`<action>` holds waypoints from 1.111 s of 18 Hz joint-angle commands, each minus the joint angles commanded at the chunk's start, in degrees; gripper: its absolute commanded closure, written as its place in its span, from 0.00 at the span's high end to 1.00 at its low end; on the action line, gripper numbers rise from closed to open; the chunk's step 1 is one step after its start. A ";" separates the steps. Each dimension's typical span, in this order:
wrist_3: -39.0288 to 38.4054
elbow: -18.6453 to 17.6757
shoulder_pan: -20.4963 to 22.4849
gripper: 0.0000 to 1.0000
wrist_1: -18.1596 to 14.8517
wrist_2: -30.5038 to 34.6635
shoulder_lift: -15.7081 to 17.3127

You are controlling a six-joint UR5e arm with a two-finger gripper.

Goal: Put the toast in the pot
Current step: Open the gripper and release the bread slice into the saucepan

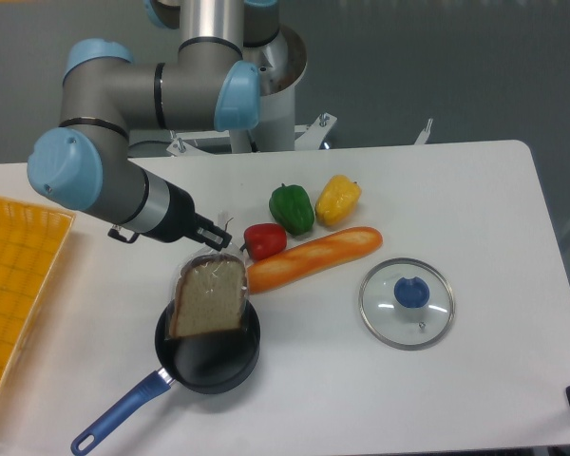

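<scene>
The toast, a speckled brown slice in clear plastic, hangs tilted with its lower edge above the pot and its top leaning up and out over the far rim. The pot is a small black saucepan whose blue handle points to the front left. My gripper sits just above the top of the slice and looks shut on the plastic wrap there. Its fingers are small and partly hidden by the wrist.
An orange baguette lies right of the pot, with a red pepper, a green pepper and a yellow pepper behind it. A glass lid with a blue knob lies further right. An orange tray sits at the left edge.
</scene>
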 joint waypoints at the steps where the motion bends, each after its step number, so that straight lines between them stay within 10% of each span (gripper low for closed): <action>1: -0.09 0.00 0.00 0.14 0.00 0.44 -0.18; 20: -5.80 1.76 -1.76 0.14 0.35 3.43 -5.10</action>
